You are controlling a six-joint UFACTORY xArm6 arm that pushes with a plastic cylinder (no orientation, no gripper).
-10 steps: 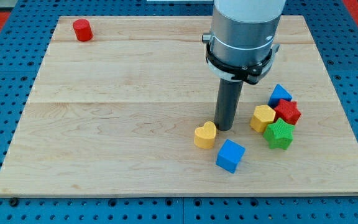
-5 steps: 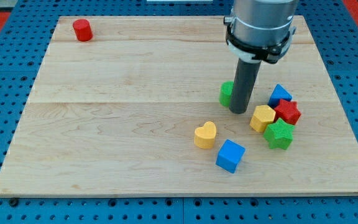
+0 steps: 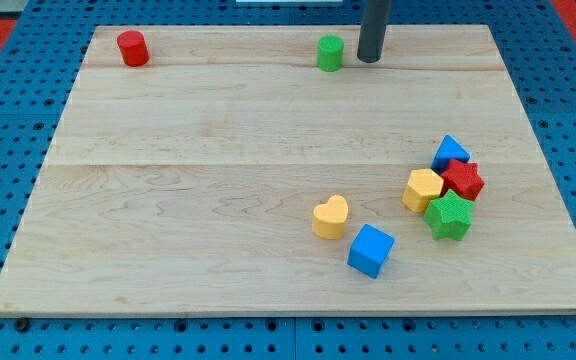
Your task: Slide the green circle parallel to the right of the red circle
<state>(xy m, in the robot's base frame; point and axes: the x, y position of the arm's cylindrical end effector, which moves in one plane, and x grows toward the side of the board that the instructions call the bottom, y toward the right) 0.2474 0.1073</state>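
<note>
Green circle top centre, level w/ red circle upper left. My tip just right of green, no jaws, plain rod. Risk: further nudge skews green off row.

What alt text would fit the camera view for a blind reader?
My tip is just right of the green circle near the board's top edge, level with the red circle at top left. Six other blocks lie lower right.

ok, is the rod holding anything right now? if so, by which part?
Nothing is held: there is no gripper. My tip stands just to the view's right of the green circle, near the board's top edge; contact between them cannot be told.
</note>
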